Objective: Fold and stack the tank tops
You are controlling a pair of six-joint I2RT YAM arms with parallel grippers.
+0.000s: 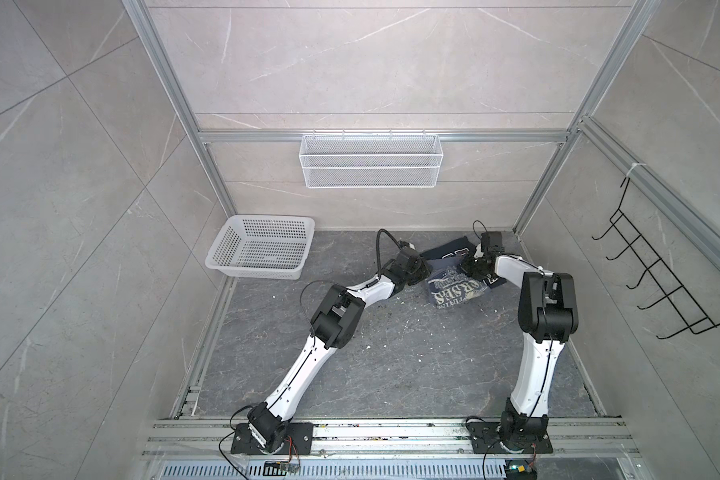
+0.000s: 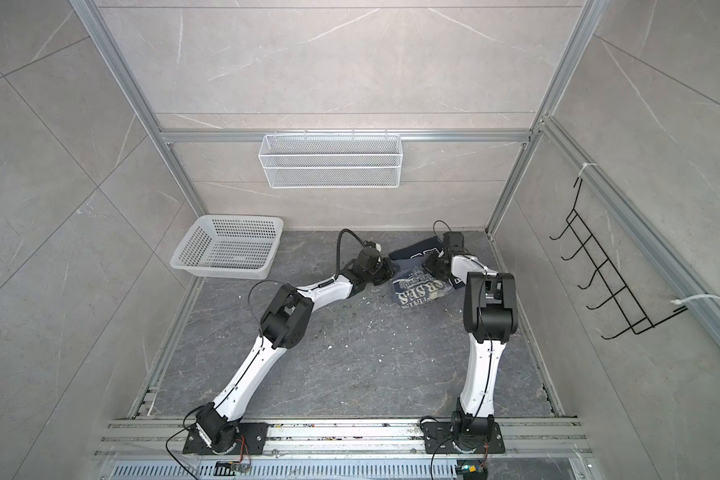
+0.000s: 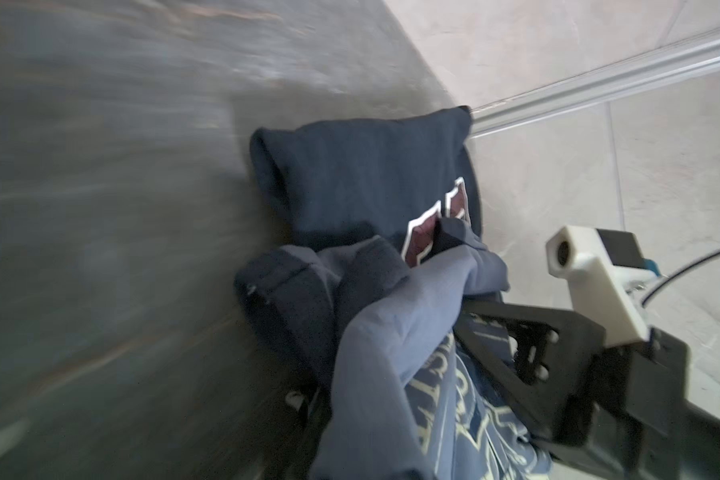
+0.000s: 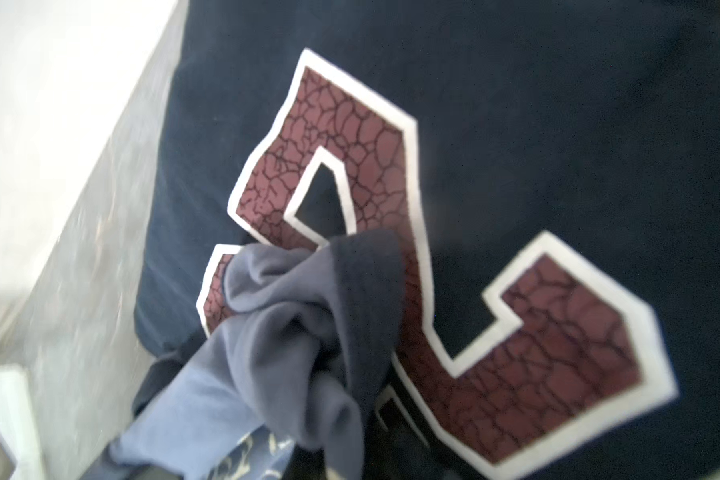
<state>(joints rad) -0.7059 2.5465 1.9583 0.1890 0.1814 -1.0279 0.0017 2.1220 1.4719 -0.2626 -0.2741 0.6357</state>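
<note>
You are watching the blue-grey top (image 3: pixel 391 332) burying the tips of the left gripper (image 1: pixel 422 272) and right gripper (image 1: pixel 468 266). It is covering part of the navy top (image 4: pixel 516 104), which is running past the right wrist view's edges.

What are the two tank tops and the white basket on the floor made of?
Navy tank top: soft matte knit cloth, probably cotton; it bends in rounded folds. Its number looks like a cracked, rubbery print.
Blue-grey tank top: similar soft knit; it bunches and wrinkles.
White basket: smooth white plastic with rows of holes.
</note>
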